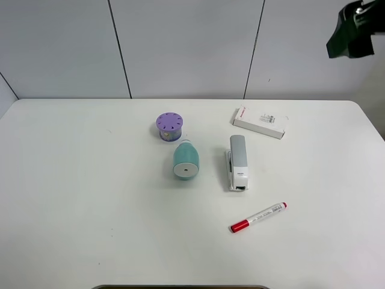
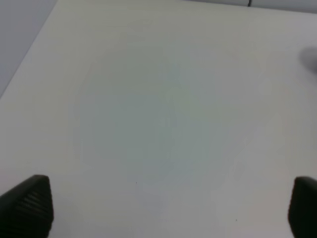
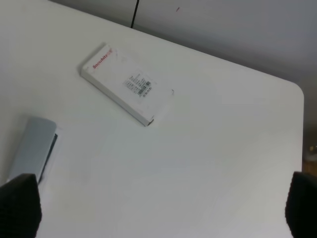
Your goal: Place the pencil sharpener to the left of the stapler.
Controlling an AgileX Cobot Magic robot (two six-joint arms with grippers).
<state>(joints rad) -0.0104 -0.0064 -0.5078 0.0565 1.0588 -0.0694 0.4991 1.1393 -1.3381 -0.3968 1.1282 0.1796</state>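
The teal pencil sharpener (image 1: 186, 161) lies on its side mid-table, its white round face toward the table's front edge. It sits left of the long grey-white stapler (image 1: 237, 162), with a gap between them. The stapler's end (image 3: 34, 148) also shows in the right wrist view. My left gripper (image 2: 166, 206) is open over bare table, with only its dark fingertips (image 2: 27, 203) showing. My right gripper (image 3: 161, 206) is open too, hanging high above the back right of the table. Neither gripper holds or touches anything.
A purple round cylinder with holes (image 1: 169, 126) stands just behind the sharpener. A flat white box (image 1: 260, 123) (image 3: 126, 84) lies behind the stapler. A red-capped marker (image 1: 258, 217) lies in front of it. Part of the right arm (image 1: 355, 30) hangs at the upper right.
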